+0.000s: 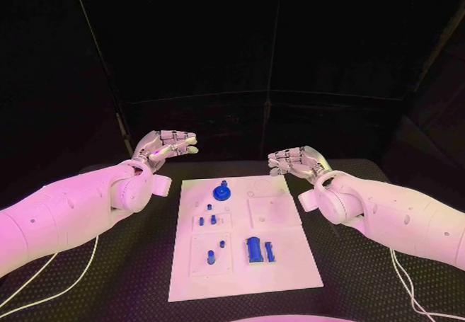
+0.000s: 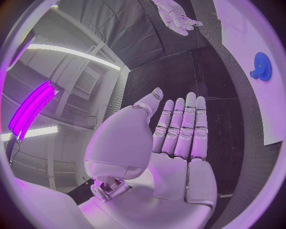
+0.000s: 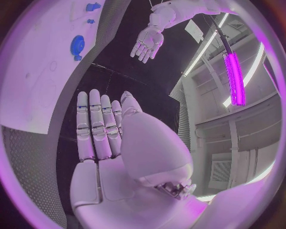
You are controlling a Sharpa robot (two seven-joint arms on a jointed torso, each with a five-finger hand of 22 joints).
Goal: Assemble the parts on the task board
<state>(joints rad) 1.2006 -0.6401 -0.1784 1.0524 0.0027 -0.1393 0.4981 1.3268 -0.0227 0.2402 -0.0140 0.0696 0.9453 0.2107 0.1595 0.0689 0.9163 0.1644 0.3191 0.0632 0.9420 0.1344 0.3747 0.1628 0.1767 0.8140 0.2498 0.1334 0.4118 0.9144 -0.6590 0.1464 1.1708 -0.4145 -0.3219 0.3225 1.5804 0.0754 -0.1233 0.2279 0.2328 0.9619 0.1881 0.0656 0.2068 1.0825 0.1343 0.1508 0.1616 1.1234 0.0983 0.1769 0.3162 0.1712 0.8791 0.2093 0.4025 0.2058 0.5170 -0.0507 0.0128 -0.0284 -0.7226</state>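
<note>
Black table [image 1: 114, 292] bearing the white task board [image 1: 287, 269] at its centre, the landmark for all positions here. Left hand [image 1: 163, 148] raised beyond the board's far left corner, right hand [image 1: 297, 161] beyond its far right corner; each wrist view shows its own palm flat, fingers straight and side by side, holding nothing. Blue parts on the board, by size: a round gear-like part [image 1: 222, 193] near the far edge; a block and an upright bar [image 1: 260, 250] at the near middle; small pegs [image 1: 207, 220] left of centre; two pegs [image 1: 210, 257] in the near left panel. Whether these are seated or loose cannot be told, so the scene fits either waiting parts or a completed assembly. Any approach should descend vertically, clear of neighbouring pegs.
</note>
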